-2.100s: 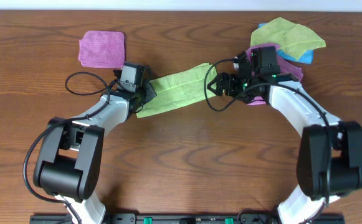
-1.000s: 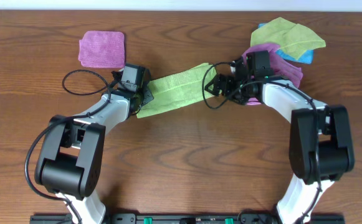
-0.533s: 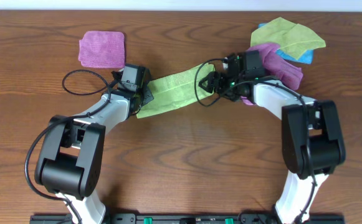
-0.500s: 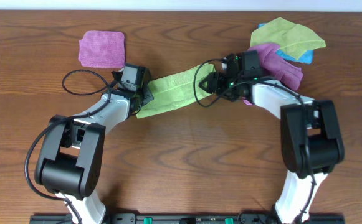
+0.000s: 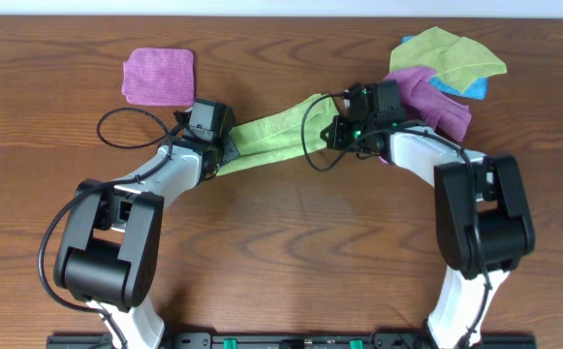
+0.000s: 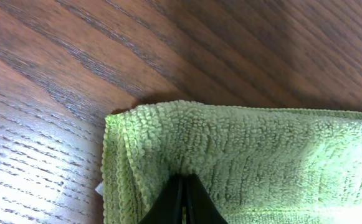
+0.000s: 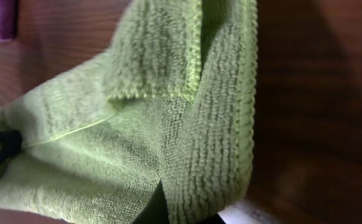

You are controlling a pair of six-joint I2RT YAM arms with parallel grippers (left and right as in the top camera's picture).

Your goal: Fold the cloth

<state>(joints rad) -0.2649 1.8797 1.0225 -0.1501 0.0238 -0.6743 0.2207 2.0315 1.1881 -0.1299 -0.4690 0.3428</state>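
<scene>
The lime-green cloth (image 5: 273, 136) stretches as a folded band between my two grippers across the wooden table. At its left end my left gripper (image 5: 225, 147) is shut on the cloth (image 6: 243, 155), its dark fingertips (image 6: 182, 199) pinched together over the pile near a corner. My right gripper (image 5: 337, 121) is shut on the right end of the cloth (image 7: 168, 124), which wraps over a dark finger (image 7: 156, 208) and hangs in loose folds above the table.
A folded purple cloth (image 5: 158, 78) lies at the back left. At the back right a yellow-green cloth (image 5: 448, 56) is bunched with a blue one (image 5: 460, 89) and another purple cloth (image 5: 434, 102), right behind my right arm.
My right gripper moved left to the cloth's right end and shut on it. The cloth's right end has lifted and bunched. The left gripper has stayed shut in place.
</scene>
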